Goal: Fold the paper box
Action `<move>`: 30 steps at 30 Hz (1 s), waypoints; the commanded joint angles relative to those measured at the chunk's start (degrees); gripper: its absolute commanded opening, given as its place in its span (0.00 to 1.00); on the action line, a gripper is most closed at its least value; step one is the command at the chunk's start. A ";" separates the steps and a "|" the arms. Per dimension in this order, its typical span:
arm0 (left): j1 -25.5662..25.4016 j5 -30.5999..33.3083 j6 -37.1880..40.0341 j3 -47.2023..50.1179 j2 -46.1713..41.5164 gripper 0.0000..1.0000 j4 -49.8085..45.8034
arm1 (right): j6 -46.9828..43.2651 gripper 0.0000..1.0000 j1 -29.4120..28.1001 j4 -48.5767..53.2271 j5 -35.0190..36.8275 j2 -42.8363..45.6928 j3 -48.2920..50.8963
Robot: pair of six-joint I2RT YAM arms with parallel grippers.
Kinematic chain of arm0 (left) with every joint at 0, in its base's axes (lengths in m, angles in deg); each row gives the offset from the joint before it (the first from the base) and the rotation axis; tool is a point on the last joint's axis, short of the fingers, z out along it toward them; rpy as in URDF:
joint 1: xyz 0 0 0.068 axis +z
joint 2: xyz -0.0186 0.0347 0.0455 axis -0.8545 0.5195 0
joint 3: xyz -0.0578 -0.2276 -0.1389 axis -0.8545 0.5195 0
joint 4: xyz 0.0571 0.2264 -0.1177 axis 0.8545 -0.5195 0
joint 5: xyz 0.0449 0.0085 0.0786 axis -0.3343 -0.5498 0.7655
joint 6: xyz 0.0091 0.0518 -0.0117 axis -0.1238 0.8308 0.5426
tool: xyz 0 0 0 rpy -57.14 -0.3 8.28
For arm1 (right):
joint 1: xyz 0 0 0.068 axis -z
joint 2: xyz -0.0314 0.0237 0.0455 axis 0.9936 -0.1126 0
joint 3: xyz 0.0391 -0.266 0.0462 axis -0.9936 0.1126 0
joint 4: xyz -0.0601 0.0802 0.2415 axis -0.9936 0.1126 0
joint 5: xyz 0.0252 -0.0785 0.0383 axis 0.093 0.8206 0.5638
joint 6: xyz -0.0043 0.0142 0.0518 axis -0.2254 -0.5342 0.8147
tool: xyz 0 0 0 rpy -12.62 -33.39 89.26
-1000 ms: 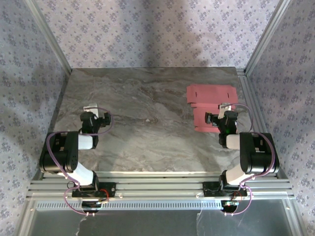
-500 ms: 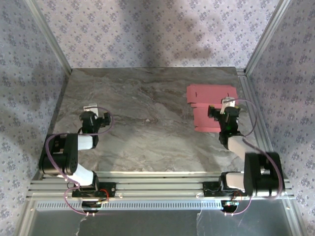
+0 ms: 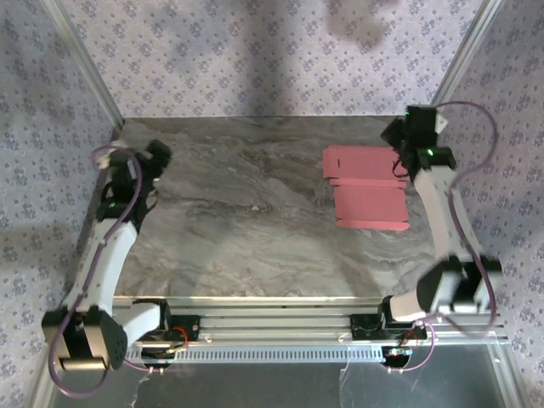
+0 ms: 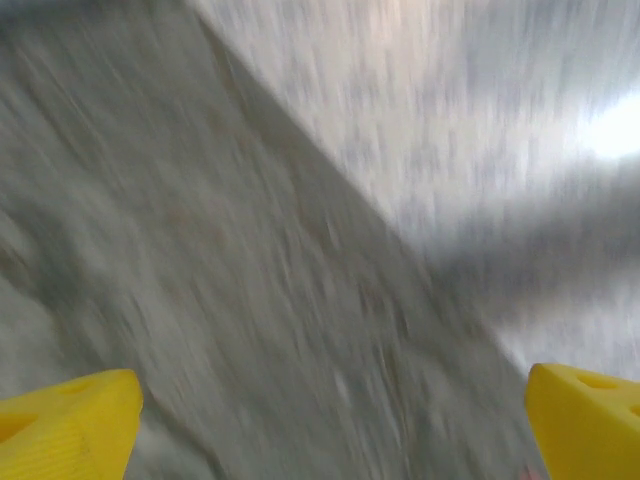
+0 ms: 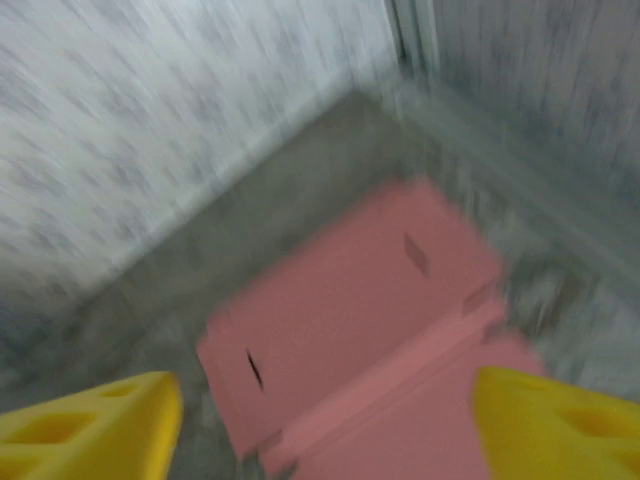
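Toward the far right of the grey marbled tabletop (image 3: pixel 255 238), we saw the paper box (image 3: pixel 367 189), a thin pink-red die-cut cardboard sheet. It lay flat as an open sheet, with a farther panel, a nearer panel and a stepped seam between them.

The right arm reached far forward along the table's right edge, with its wrist raised by the sheet's far right corner. The right gripper (image 3: pixel 403 143) pointed down toward that corner. In the right wrist view its yellow fingertips (image 5: pixel 90 425) stood apart around nothing, with the paper box (image 5: pixel 360 300) lying on the table beyond them.

The left arm stretched up along the left edge. The left gripper (image 3: pixel 156 155) hung near the far left corner, well apart from the sheet. In the left wrist view the left gripper (image 4: pixel 330 425) had its claw spread wide, with bare tabletop beyond.

Both wrist views were badly smeared. In the right one we made out two small dark slits in the far panel, while the near panel ran off the bottom edge. From above, we could not make out either gripper's fingers.
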 commanded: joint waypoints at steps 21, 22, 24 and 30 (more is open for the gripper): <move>-16.68 -9.14 -4.60 -1.52 -4.09 0.94 -24.91 | 28.18 0.52 -29.02 -2.84 -37.00 -31.34 6.21; -15.88 -10.06 -4.51 -1.22 -3.71 0.94 -24.98 | 30.38 0.53 -31.66 -4.35 -38.44 -31.92 4.66; -15.08 -11.68 -4.36 -1.07 -2.51 0.93 -24.60 | 33.23 0.53 -36.14 -4.50 -40.55 -33.70 -0.71; -14.98 -15.60 -5.29 -1.56 2.11 0.84 -21.91 | 34.69 0.54 -39.99 -0.76 -40.17 -33.15 -12.15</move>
